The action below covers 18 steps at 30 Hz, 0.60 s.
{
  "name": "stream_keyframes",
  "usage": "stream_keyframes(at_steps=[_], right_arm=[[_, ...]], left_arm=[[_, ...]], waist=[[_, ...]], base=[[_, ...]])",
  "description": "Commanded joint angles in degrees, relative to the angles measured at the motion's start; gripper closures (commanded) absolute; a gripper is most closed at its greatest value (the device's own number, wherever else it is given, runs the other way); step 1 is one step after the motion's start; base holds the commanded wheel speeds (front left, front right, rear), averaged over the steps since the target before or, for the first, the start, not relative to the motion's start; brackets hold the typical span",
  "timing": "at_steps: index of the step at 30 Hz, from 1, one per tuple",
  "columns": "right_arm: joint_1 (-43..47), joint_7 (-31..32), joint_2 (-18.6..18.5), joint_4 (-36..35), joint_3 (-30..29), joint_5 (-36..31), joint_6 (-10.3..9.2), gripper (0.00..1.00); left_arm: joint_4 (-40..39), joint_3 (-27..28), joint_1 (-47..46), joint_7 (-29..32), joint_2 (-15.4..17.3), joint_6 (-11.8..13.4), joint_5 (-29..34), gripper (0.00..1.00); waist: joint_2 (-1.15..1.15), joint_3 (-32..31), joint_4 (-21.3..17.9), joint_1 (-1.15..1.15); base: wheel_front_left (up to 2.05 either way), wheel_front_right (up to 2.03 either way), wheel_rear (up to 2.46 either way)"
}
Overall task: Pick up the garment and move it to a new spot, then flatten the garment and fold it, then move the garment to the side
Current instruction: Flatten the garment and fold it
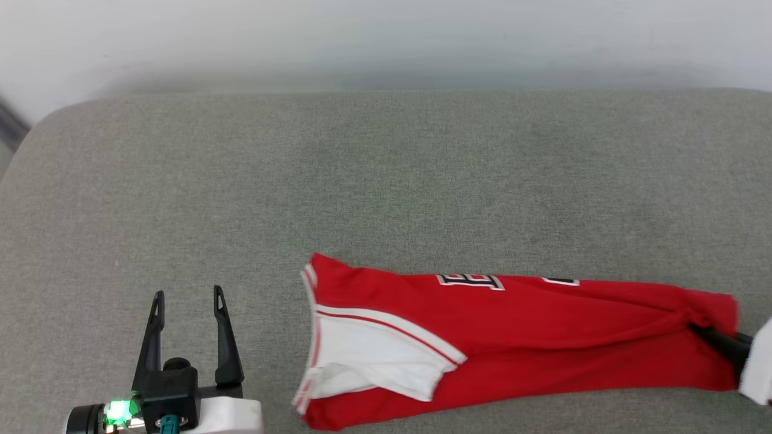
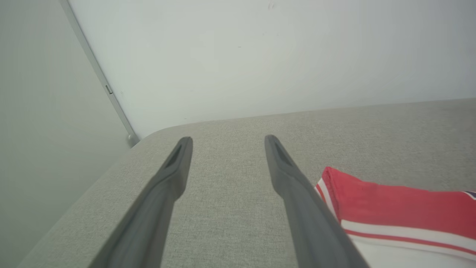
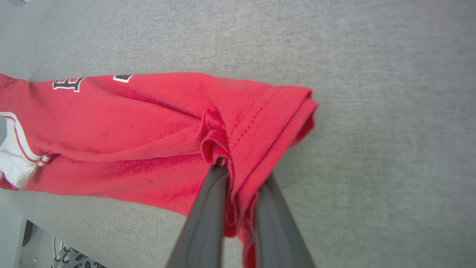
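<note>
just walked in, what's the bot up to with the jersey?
The right hand pinches the hem end of the red garment, which lies folded into a long strip on the grey cushion. The left hand hangs open over bare cushion beside the sleeve end, touching nothing. Likely about to move it.

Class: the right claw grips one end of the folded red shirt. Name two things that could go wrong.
The right claw pinches only a small bunch of the garment at its hem; a pull may slip it free or open the fold.
The left claw stands open, apart from the white sleeve end, so that end may drag and wrinkle on the cushion.
</note>
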Motion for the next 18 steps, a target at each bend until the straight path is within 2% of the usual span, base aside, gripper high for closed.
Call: stream_keyframes(at_steps=[1,7,12,15,17,18], right_arm=[[-0.33,0.47,-1.07,0.66,-0.53,0.3,-0.04,1.0],[-0.66,5.2,-5.37,2.77,-2.07,-0.89,-0.03,1.0],[-1.27,9.17,-6.1,-3.36,-1.61,-2.36,-0.03,1.0],[-1.36,11.27,-4.84,-9.1,-0.92,-3.52,-0.03,1.0],[-2.87,15.03,0.9,-19.09,0.96,-7.21,-0.02,1.0],[-3.32,15.9,2.29,-20.08,1.64,-7.7,-0.02,1.0]], left_arm=[[0.0,0.3,0.67,-0.11,-0.19,-0.3,0.37,0.0],[0.15,0.91,1.98,-0.11,-0.73,-1.12,1.45,0.0],[0.13,1.22,2.8,-0.1,-0.89,-1.81,1.91,0.0],[-0.02,1.38,3.0,-0.11,-1.06,-2.11,2.02,0.0],[0.07,1.44,2.55,-0.11,-1.59,-2.89,2.08,0.0],[0.08,1.5,2.33,-0.11,-1.72,-2.95,2.11,0.0]], waist=[[0.0,-0.39,0.0,0.0],[0.0,-1.68,0.05,0.0],[0.0,-2.34,-0.06,0.0],[0.0,-2.55,-0.08,0.0],[0.0,-2.2,0.33,0.0],[0.0,-2.03,0.45,0.0]], base=[[0.0,0.0,0.0],[0.0,0.0,0.0],[0.0,0.0,0.0],[0.0,0.0,0.0],[0.0,0.0,0.0],[0.0,0.0,0.0]])
